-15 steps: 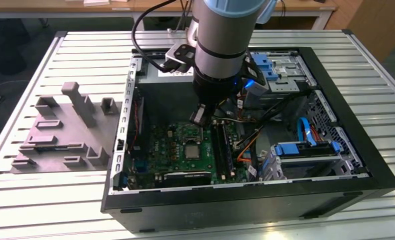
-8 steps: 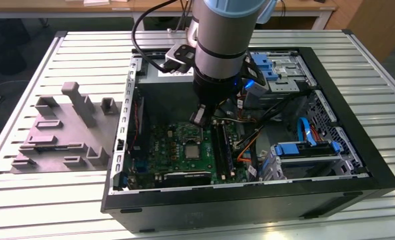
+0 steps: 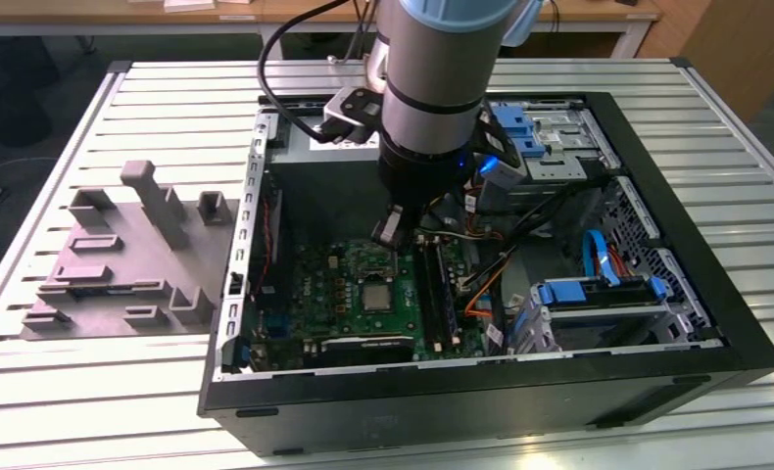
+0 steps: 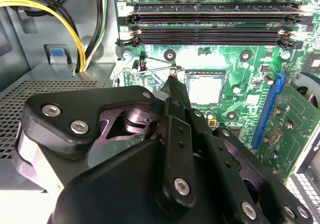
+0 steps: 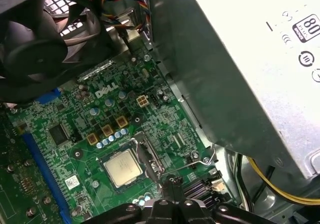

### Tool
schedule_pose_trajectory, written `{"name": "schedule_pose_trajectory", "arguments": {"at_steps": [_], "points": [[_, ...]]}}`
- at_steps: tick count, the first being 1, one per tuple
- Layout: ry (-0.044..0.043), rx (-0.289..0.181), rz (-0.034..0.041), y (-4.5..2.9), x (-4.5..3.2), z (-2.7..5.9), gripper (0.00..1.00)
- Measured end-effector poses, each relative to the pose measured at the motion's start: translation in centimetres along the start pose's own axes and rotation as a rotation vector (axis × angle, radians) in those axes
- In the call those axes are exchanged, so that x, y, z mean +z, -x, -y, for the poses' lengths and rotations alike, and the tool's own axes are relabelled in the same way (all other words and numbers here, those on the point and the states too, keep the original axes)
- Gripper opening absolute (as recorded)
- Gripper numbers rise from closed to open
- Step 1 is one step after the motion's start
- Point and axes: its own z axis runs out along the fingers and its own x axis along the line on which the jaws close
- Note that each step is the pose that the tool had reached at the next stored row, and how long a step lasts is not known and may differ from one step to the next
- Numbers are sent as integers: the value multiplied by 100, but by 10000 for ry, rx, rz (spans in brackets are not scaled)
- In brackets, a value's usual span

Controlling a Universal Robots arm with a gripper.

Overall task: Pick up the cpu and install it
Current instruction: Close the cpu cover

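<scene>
Already the cpu lies flat in its socket; the gripper, fingers closed and empty, hovers just beside the socket's edge, where steadiness matters.

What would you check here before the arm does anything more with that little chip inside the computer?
1. Cpu in the socket on the motherboard: ok, it lies flat inside the socket frame in both wrist views.
2. Gripper free of the cpu: ok, its tip sits beside the socket's edge with nothing in it.
3. Gripper fingers together: ok, they taper to one closed point in the second wrist view.
4. Socket lever latched: cannot tell; the thin wire lies beside the socket.
5. Yellow cables away from the gripper: ok, they run along the case wall.
6. Memory slots untouched: ok, they lie apart from the gripper.
</scene>
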Motion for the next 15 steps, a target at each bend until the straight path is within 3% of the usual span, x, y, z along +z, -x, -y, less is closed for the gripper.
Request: {"name": "schedule_pose_trajectory", "arguments": {"at_steps": [15], "points": [[-43, -57, -75, -6, 2, -5, 11]]}}
